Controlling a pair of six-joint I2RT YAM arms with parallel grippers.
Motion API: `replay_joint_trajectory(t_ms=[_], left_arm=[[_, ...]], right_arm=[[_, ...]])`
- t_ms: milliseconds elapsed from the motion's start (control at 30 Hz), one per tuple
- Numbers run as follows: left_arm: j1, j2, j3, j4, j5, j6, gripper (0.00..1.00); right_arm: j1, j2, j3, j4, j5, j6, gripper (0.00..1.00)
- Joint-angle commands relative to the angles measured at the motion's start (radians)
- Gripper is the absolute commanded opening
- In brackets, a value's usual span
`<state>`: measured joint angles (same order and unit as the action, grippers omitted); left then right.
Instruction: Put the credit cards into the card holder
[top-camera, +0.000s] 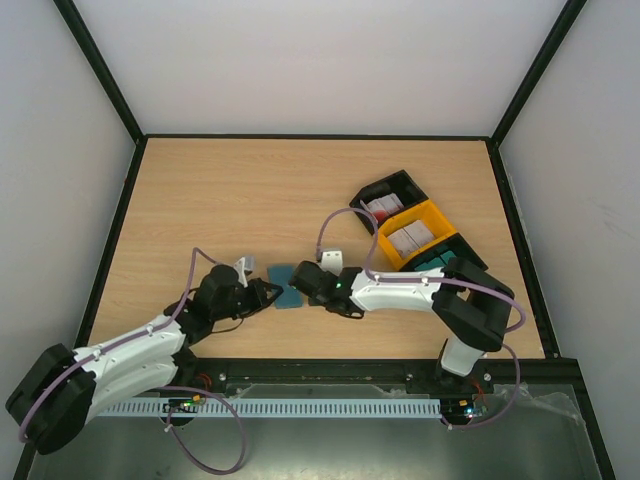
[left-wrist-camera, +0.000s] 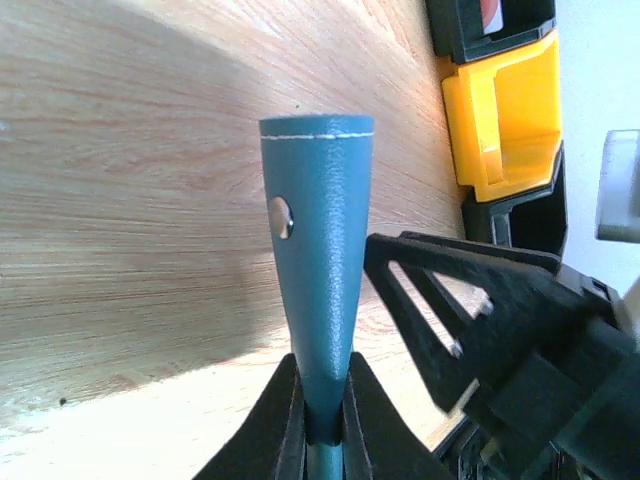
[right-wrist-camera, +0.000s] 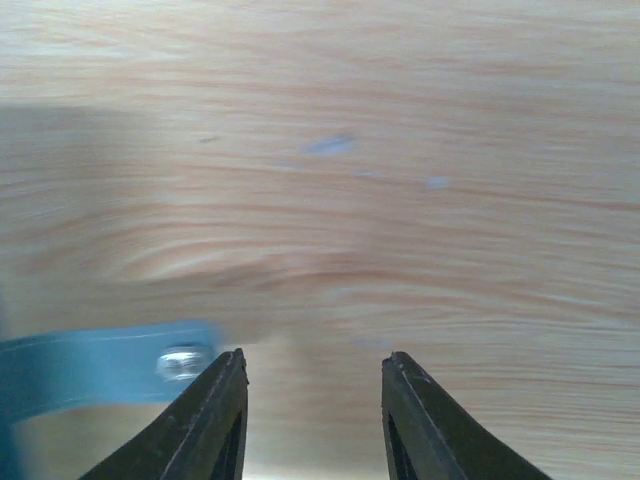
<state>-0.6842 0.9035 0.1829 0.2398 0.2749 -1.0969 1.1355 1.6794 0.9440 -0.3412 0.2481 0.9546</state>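
Note:
The teal card holder (top-camera: 285, 285) lies near the table's front middle, between both grippers. My left gripper (top-camera: 268, 293) is shut on its edge. In the left wrist view the holder (left-wrist-camera: 320, 250) rises from the jaws (left-wrist-camera: 322, 375) with its metal snap (left-wrist-camera: 281, 217) showing. My right gripper (top-camera: 304, 279) is open just right of the holder, with nothing between its fingers (right-wrist-camera: 315, 370). The holder's snap tab (right-wrist-camera: 100, 365) lies beside its left finger. Credit cards, white with red marks, sit in the black bin (top-camera: 380, 207) and the yellow bin (top-camera: 412, 235).
A three-bin tray stands at the right: black bin (top-camera: 398, 185) at the back, yellow bin (top-camera: 440, 215) in the middle, black bin (top-camera: 437, 262) with teal things in it nearest the right arm. The right gripper's black finger (left-wrist-camera: 470, 310) shows close beside the holder in the left wrist view.

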Motion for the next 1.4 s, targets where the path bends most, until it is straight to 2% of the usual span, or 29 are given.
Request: replay_joint_trajectory(t_ms=[0,133,333,433,667,1067,1267,1367], left_arm=[[0.006,-0.016,0.039,-0.033,-0.016,0.032,0.03],[0.006,-0.005,0.054,-0.047,-0.018,0.041,0.03],[0.008,0.010,0.068,-0.061,-0.019,0.055,0.03],[0.008,0.017,0.074,-0.060,-0.011,0.060,0.03],[0.008,0.025,0.074,-0.060,-0.011,0.062,0.03],[0.008,0.026,0.075,-0.050,0.010,0.056,0.03],[0.008,0.021,0.072,-0.047,0.010,0.048,0.03],[0.008,0.019,0.072,-0.047,0.009,0.049,0.03]], right_arm=[[-0.014,-0.033,-0.027,-0.144,0.194,0.030,0.36],[-0.014,-0.121,-0.064,0.011,0.045,-0.015,0.38],[-0.018,-0.277,-0.132,0.182,-0.093,-0.035,0.53],[-0.025,-0.280,-0.153,0.231,-0.135,-0.032,0.54],[-0.042,-0.151,-0.116,0.191,-0.131,0.008,0.45],[-0.077,-0.041,-0.125,0.337,-0.251,-0.031,0.25],[-0.077,-0.031,-0.153,0.385,-0.301,-0.014,0.20],[-0.077,-0.034,-0.162,0.407,-0.318,-0.020,0.09]])
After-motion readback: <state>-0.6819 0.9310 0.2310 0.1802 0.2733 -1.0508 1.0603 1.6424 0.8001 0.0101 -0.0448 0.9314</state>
